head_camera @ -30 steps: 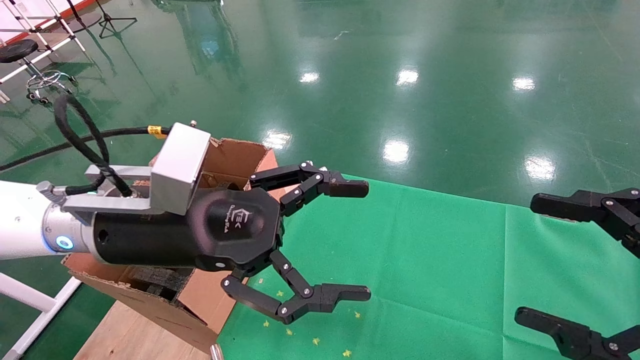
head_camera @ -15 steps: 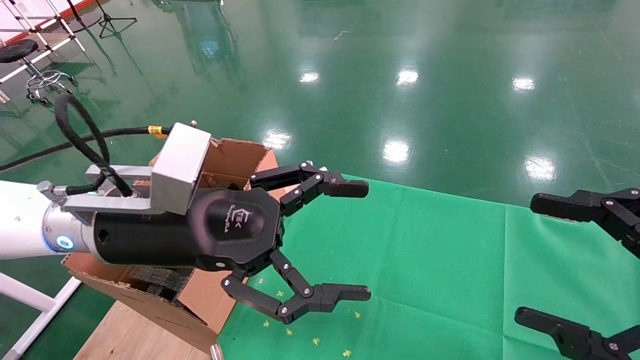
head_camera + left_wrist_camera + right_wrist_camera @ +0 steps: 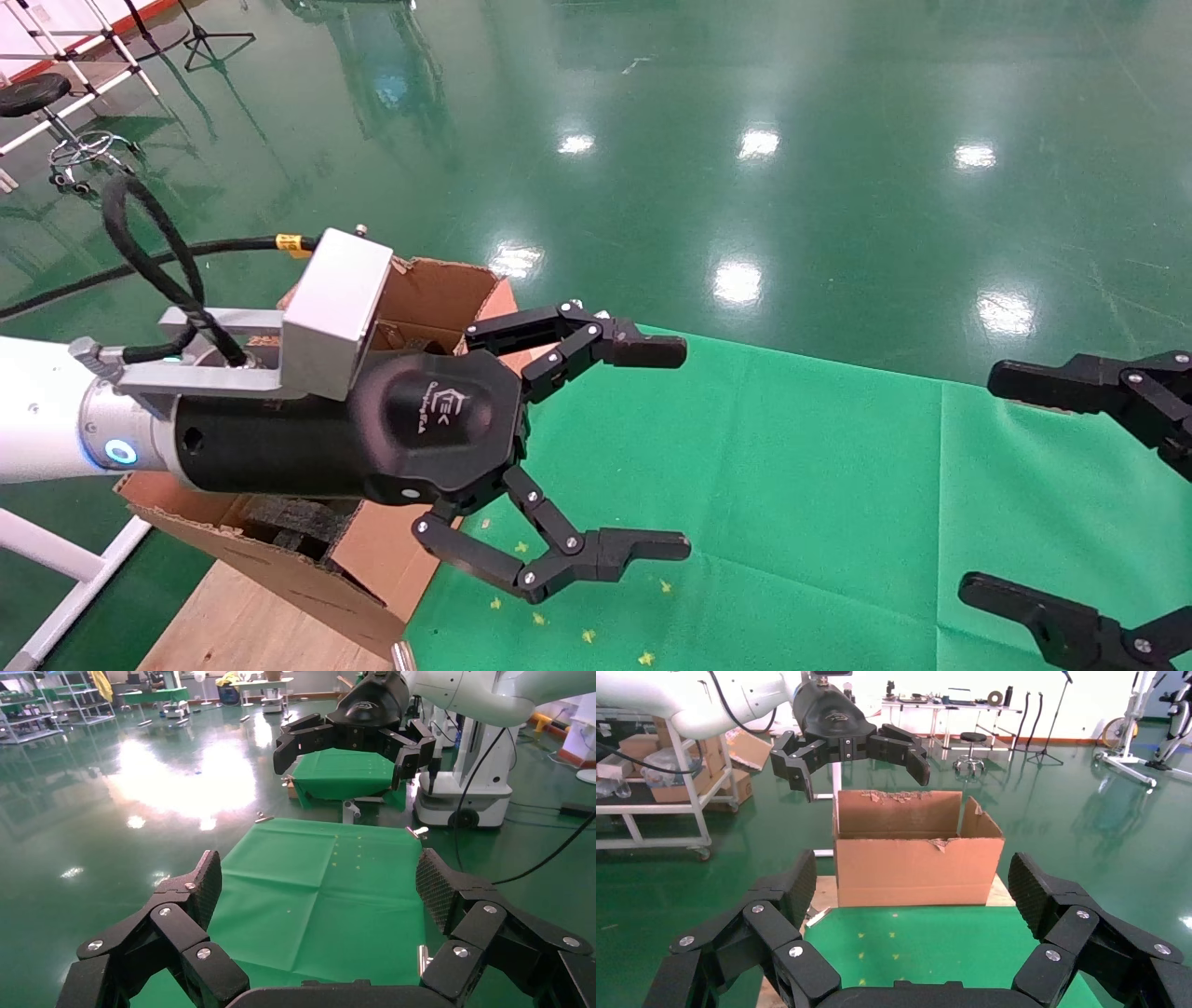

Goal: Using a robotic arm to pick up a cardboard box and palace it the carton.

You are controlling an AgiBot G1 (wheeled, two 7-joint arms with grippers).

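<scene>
**Inspector:** Report your stations, left to right, with counts.

**Robot:** One carton (image 3: 438,289) sits at my far left, on a wooden board at the edge of the green cloth (image 3: 792,485). Its flaps stand upright, the top edges are ragged, and black foam shows inside. My left gripper (image 3: 666,447) hangs over the carton's near corner, reaching out above the cloth. Its two fingers are spread wide and hold nothing.

**Inspector:** And the arm behind it?

**Robot:** One white robotic arm (image 3: 37,419), with a blue-lit ring at the wrist, a silver camera block on top and a black cable looping back.

**Inspector:** Further right?

**Robot:** One green cloth, creased in a cross, with a few small yellow specks near the carton. At my far right is my right gripper (image 3: 1001,480), above the cloth's edge; its two fingers are also spread wide, with nothing between them.

**Inspector:** The cardboard box?

**Robot:** There is none on the cloth; I see only the carton at my far left.
</scene>
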